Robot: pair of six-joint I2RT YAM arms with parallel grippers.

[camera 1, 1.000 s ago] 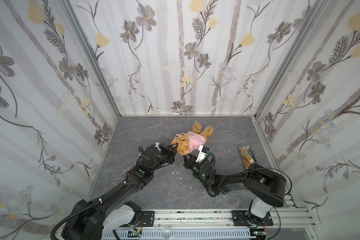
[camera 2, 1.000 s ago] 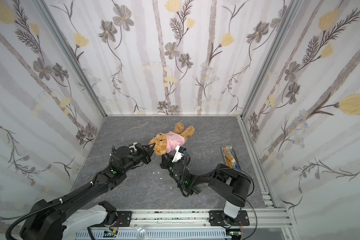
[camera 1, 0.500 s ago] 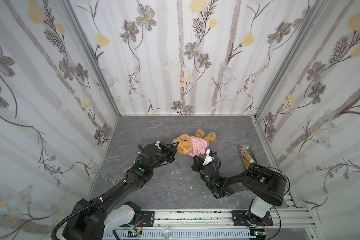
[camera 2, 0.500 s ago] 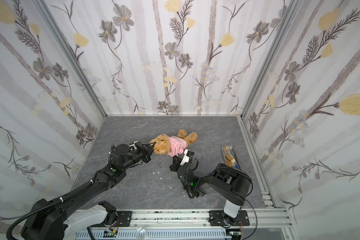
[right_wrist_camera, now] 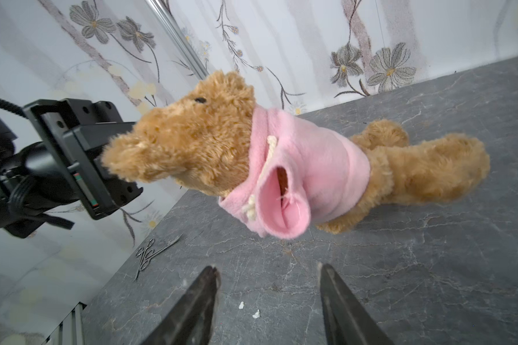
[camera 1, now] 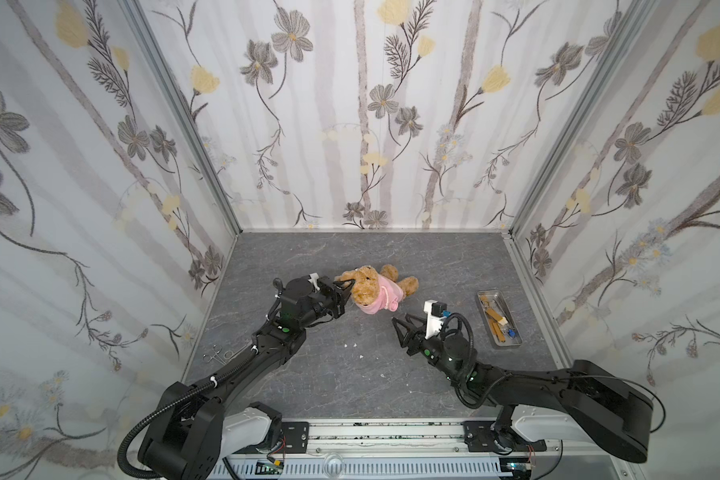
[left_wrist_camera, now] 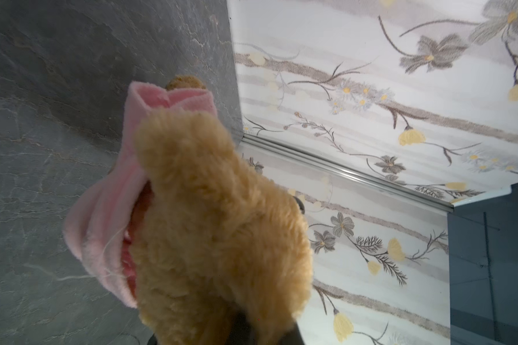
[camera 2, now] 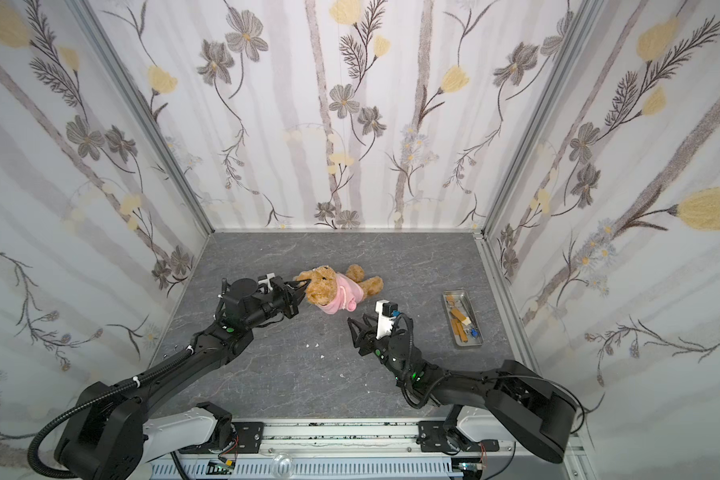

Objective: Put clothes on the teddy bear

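Both top views: high at front, tilted down toward floral-papered back wall (camera 1: 371, 124), whole grey marbled table (camera 1: 350, 374) covered, near-twin shots. Left wrist view: jammed against fluffy golden-brown plush teddy bear (left_wrist_camera: 216, 224). Right wrist view: low over table, same bear side-on, close.

One teddy bear (camera 1: 366, 286) is held up over the single table (camera 1: 350, 257), and it wears one pink hoodie (camera 1: 385, 297). There are two black robot arms, a left arm (camera 1: 267, 353) and a right arm (camera 1: 516, 382). Each has one pincer, so two in all: the left pincer (camera 1: 344, 286) and the right pincer (camera 1: 402, 326). One metal tray (camera 1: 510, 340) sits by the right wall; the bits inside are too small for me to count. One pair of steel forceps (camera 1: 219, 356) lies by the left wall. Of the white crumbs (camera 1: 354, 344) between the arms, I count at least four.
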